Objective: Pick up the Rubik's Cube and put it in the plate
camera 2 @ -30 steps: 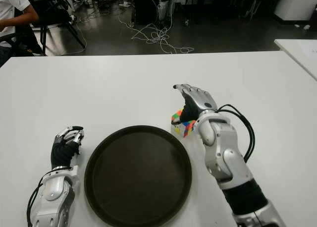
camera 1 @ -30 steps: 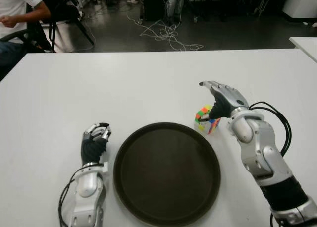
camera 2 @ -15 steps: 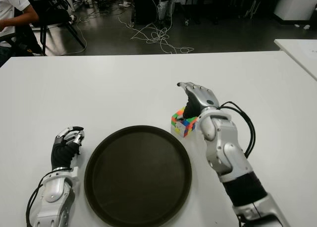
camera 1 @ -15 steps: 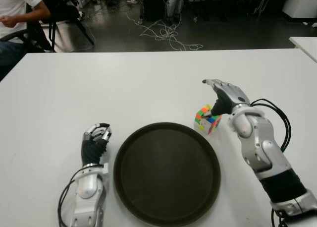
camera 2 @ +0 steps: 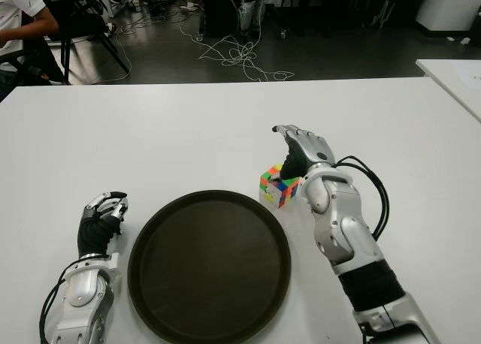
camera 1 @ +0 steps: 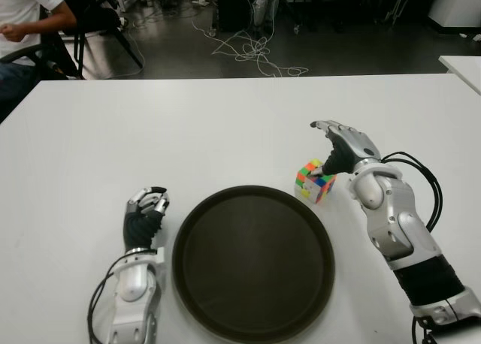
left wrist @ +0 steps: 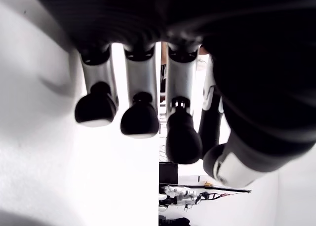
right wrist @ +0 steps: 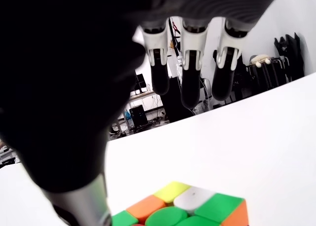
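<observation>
The Rubik's Cube [camera 1: 315, 182] stands on the white table [camera 1: 225, 134], just off the far right rim of the round dark plate [camera 1: 183, 242]. My right hand [camera 1: 331, 149] hovers over the cube's right side, open, with straight fingers [right wrist: 190, 63] reaching beyond the cube [right wrist: 183, 209] and nothing held. My left hand [camera 1: 145, 209] shows left of the plate, its fingers [left wrist: 140, 118] curled on nothing.
A seated person [camera 1: 26, 17] and chairs are beyond the table's far left corner. Loose cables [camera 1: 252, 51] lie on the floor behind the table. A second white table [camera 1: 462, 64] shows at the right edge.
My right hand has drifted a little to the right and away, leaving more of the cube uncovered. The cube, the plate and the left hand have stayed put.
</observation>
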Controlling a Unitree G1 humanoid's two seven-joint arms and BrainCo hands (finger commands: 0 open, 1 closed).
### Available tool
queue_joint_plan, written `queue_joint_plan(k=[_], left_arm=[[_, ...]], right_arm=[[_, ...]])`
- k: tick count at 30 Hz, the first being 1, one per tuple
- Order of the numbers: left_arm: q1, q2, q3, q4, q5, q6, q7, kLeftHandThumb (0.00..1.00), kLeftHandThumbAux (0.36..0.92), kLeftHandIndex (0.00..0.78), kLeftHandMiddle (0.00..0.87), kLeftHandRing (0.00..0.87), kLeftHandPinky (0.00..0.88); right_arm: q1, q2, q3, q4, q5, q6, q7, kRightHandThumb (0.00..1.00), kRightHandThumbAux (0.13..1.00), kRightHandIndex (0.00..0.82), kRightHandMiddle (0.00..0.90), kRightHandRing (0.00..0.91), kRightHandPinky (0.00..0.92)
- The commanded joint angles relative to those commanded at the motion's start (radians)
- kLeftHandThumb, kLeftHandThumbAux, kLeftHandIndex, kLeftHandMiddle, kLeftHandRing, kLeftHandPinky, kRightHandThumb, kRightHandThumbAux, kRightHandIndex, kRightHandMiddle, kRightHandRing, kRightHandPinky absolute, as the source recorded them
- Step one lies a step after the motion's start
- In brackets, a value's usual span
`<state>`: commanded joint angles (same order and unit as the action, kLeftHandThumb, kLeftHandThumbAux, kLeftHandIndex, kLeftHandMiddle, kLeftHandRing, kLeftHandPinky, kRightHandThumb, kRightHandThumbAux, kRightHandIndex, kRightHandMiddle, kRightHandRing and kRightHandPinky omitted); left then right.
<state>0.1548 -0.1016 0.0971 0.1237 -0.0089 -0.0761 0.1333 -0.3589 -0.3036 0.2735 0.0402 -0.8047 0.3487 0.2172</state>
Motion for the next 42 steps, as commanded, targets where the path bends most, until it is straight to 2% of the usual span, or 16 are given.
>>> queue_joint_plan(k=[7, 18, 26, 29, 35, 42], left_arm=[[-0.003, 0.000, 0.002, 0.013, 0.004, -0.020, 0.003, 0.713, 0.705, 0.444, 0.791, 0.820, 0.821], [0.002, -0.003, 0.002, 0.003, 0.013, -0.012, 0.012, 0.712, 0.705, 0.444, 0.786, 0.815, 0.817], [0.003, 0.004, -0.004, 0.000, 0.017, -0.018, 0.002, 0.711, 0.706, 0.444, 0.797, 0.823, 0.825], [0.004, 0.015, -0.009, 0.002, 0.019, -0.019, -0.013, 0.710, 0.706, 0.444, 0.801, 0.824, 0.821], [0.005, 0.036, -0.020, -0.004, 0.028, 0.001, -0.033, 0.709, 0.706, 0.444, 0.810, 0.824, 0.815], [0.008, 0.027, -0.019, -0.042, 0.029, 0.070, -0.013, 0.710, 0.705, 0.444, 0.815, 0.829, 0.831]], right_arm=[[0.002, -0.003, 0.004, 0.018, 0.013, -0.015, -0.009, 0.000, 0.904, 0.173, 0.176, 0.206, 0.245], [0.006, -0.003, 0.018, 0.011, 0.007, 0.019, 0.026, 0.000, 0.872, 0.140, 0.167, 0.200, 0.219], [0.013, 0.020, 0.015, 0.020, 0.025, 0.046, 0.015, 0.000, 0.866, 0.148, 0.176, 0.218, 0.254], [0.019, 0.032, 0.018, 0.005, 0.025, 0.061, 0.013, 0.000, 0.860, 0.143, 0.174, 0.217, 0.239], [0.019, 0.026, 0.021, 0.003, 0.031, 0.056, 0.021, 0.000, 0.859, 0.158, 0.177, 0.213, 0.236], [0.028, 0.015, 0.038, -0.011, 0.033, 0.048, 0.029, 0.000, 0.889, 0.171, 0.187, 0.221, 0.252]])
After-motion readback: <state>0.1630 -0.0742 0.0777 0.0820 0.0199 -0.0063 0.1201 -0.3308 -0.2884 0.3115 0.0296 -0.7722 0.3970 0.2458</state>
